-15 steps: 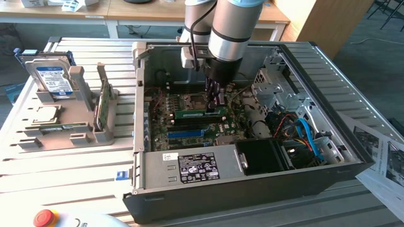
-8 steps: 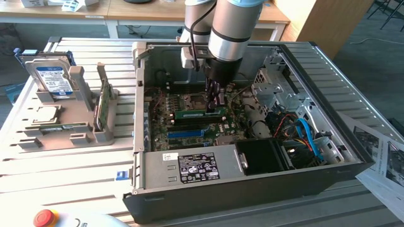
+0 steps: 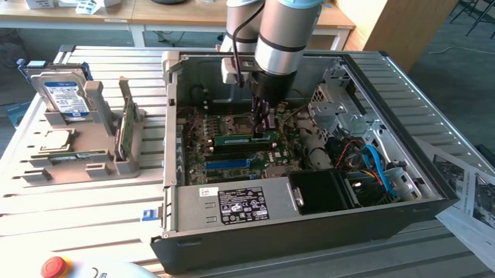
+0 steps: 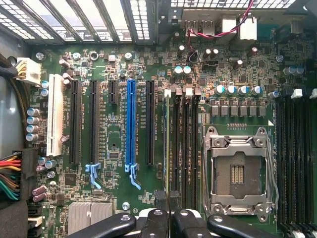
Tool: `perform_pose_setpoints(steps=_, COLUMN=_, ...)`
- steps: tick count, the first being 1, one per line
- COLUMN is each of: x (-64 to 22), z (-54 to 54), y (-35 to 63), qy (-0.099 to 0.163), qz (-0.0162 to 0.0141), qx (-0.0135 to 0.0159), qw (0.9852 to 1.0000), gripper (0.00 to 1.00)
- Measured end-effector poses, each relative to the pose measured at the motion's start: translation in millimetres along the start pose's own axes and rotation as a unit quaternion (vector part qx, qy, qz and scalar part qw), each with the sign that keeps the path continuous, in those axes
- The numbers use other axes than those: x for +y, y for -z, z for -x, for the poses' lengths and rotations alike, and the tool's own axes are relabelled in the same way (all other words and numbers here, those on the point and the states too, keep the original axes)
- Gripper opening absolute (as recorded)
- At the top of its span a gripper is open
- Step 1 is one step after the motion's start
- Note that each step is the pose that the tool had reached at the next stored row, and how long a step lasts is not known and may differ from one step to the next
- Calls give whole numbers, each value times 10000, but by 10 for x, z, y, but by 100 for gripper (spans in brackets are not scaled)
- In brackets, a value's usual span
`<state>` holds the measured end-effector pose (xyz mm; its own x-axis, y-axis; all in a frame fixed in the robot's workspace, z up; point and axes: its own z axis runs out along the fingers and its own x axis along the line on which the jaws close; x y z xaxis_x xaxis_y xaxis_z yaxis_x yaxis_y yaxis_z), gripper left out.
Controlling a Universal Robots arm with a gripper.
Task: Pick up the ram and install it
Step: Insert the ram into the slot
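Tool [image 4: 168,199] is clamped on the ram [image 3: 236,139], a green stick held edge-down at the motherboard [image 3: 224,165] memory slots, centre of the exterior view, inside the open computer case [image 3: 309,237].

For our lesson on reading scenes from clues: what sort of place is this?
Probably a robotics lab bench for computer assembly: a robot arm reaches into an open computer case on a slatted metal table, beside a holder with a hard drive, and a red stop button.
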<state>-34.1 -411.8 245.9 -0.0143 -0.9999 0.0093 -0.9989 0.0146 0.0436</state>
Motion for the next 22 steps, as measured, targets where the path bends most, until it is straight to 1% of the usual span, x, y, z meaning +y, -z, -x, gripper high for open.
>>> perform_pose_setpoints(steps=2, x=3, z=0, y=-3, qy=1, qz=-6, qx=-4, qw=10000, gripper=12)
perform_pose_setpoints(steps=9, x=4, z=0, y=-6, qy=1, qz=-7, qx=-3, qw=10000, gripper=12)
perform_pose_setpoints(steps=15, x=4, z=0, y=-24, qy=1, qz=-6, qx=-17, qw=10000, gripper=12)
perform_pose_setpoints(steps=17, x=3, z=0, y=-28, qy=2, qz=-6, qx=-31, qw=10000, gripper=12)
perform_pose_setpoints(steps=19, x=3, z=0, y=-29, qy=3, qz=-6, qx=-55, qw=10000, gripper=12)
perform_pose_setpoints(steps=22, x=3, z=1, y=-30, qy=4, qz=-6, qx=-60, qw=10000, gripper=12)
